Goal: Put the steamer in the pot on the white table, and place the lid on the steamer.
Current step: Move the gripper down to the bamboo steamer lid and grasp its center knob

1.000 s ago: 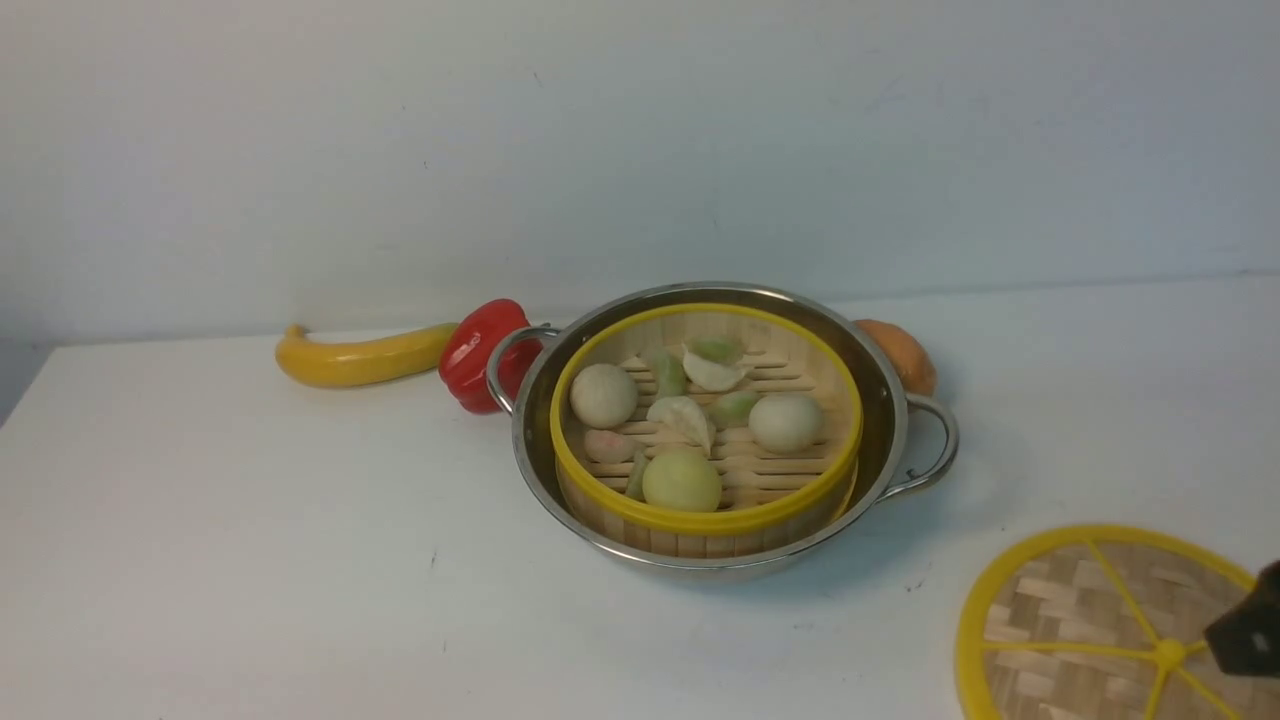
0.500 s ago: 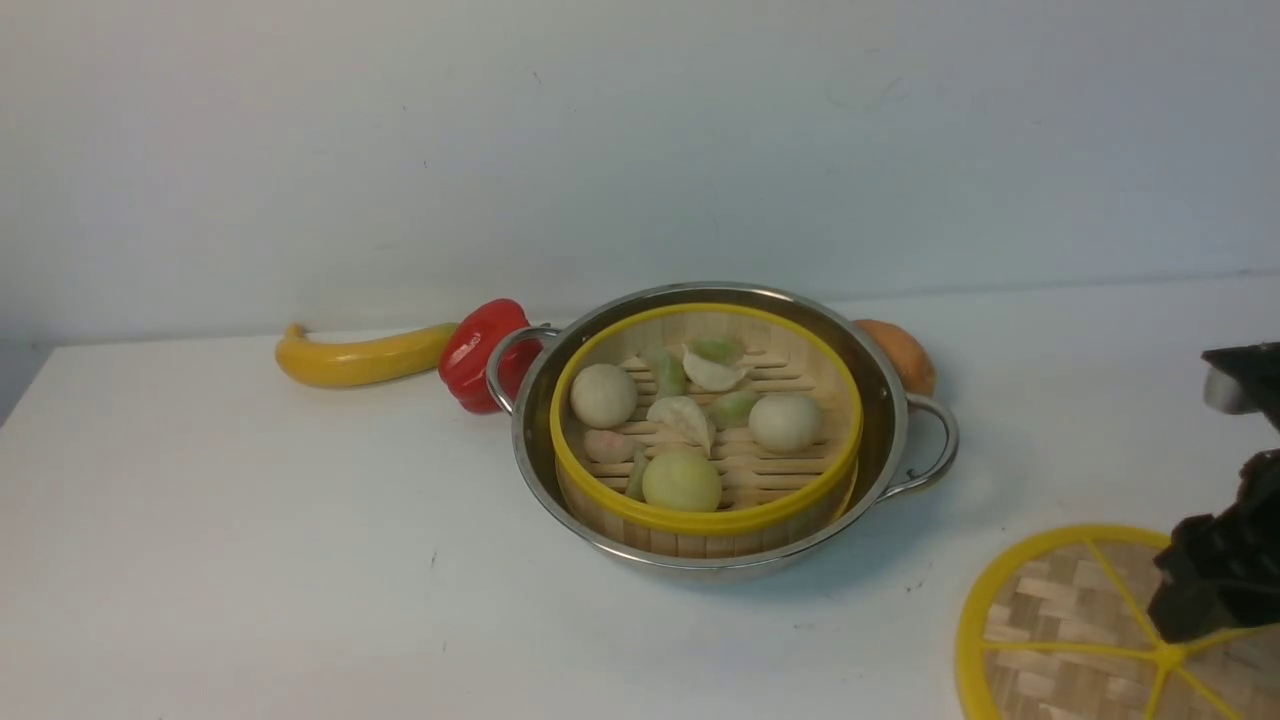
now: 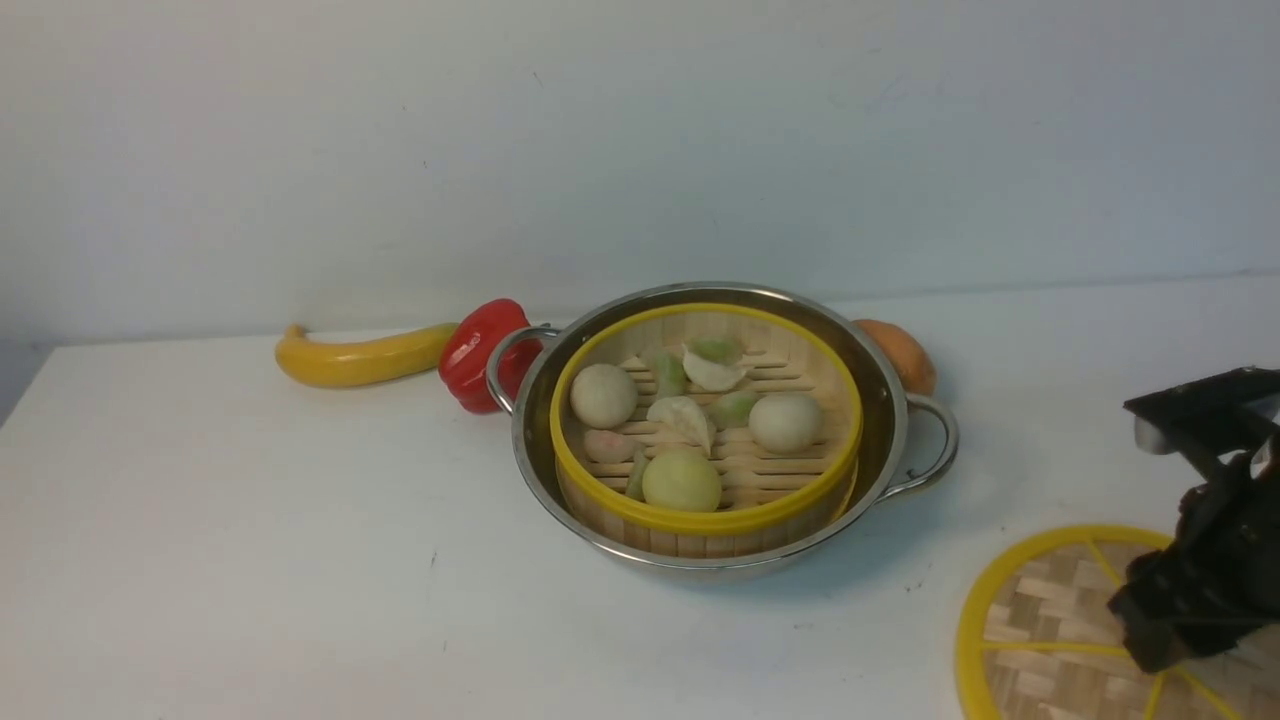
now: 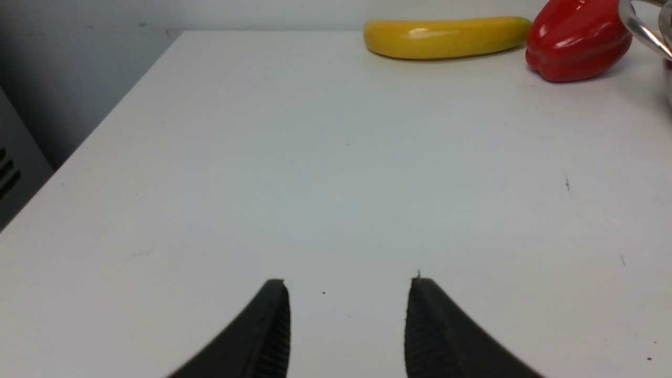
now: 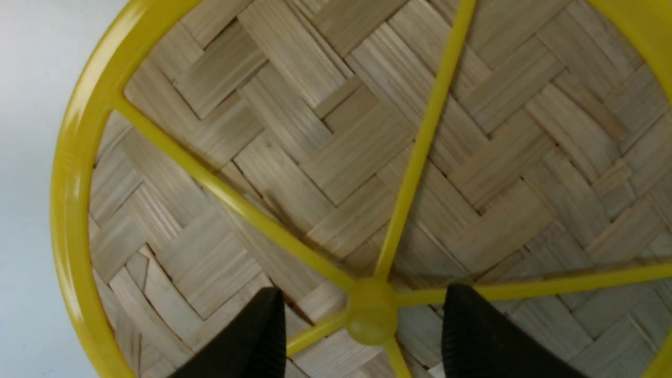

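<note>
half the task seems done: the steamer (image 3: pixel 700 522) sits in the pot (image 3: pixel 884 420) on the white table (image 3: pixel 250 550), while the lid (image 3: pixel 1045 620) lies well apart, the right gripper (image 5: pixel 362 291) wide open astride its centre knob (image 5: pixel 371 317), probably not yet touching, holding nothing.

free: white table (image 3: pixel 250 560) left of pot (image 3: pixel 882 420) | blocked: red pepper (image 3: pixel 478 352) beside pot's left handle, banana (image 3: pixel 360 358) beyond
</note>
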Action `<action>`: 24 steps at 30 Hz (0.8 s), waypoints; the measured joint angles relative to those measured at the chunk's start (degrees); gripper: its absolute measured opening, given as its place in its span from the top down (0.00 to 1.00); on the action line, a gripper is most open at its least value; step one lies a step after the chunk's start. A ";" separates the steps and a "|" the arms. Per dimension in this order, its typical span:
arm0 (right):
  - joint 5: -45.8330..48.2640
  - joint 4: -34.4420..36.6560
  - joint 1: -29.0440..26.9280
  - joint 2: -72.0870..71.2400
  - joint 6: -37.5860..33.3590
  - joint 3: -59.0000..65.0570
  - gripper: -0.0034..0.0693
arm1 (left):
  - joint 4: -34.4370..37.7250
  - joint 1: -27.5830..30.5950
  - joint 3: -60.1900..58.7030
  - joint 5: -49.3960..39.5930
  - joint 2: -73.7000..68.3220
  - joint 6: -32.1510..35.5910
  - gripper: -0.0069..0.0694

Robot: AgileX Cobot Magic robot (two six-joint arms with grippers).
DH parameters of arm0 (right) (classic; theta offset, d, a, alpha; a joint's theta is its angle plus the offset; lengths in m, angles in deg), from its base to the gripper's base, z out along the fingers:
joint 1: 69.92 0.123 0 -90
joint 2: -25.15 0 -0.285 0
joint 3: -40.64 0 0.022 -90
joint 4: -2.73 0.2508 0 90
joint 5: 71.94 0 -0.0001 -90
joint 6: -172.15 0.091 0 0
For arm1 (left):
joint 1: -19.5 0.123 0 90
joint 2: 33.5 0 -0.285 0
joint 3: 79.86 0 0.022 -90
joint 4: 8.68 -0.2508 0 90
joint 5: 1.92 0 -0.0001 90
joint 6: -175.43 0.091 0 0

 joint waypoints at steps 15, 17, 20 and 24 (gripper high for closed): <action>-0.96 -1.93 0.89 0.00 2.99 0.00 0.56 | 0.00 0.00 0.00 0.00 0.00 0.00 0.53; -0.96 -1.93 0.89 0.00 2.99 0.00 0.56 | 0.00 0.00 0.00 0.00 0.00 0.00 0.53; -0.96 -1.93 0.89 0.00 2.99 0.00 0.56 | 0.00 0.00 0.00 0.00 0.00 0.00 0.53; -0.80 -1.88 0.89 0.00 2.99 0.00 0.56 | 0.00 0.00 0.00 0.00 0.00 0.00 0.53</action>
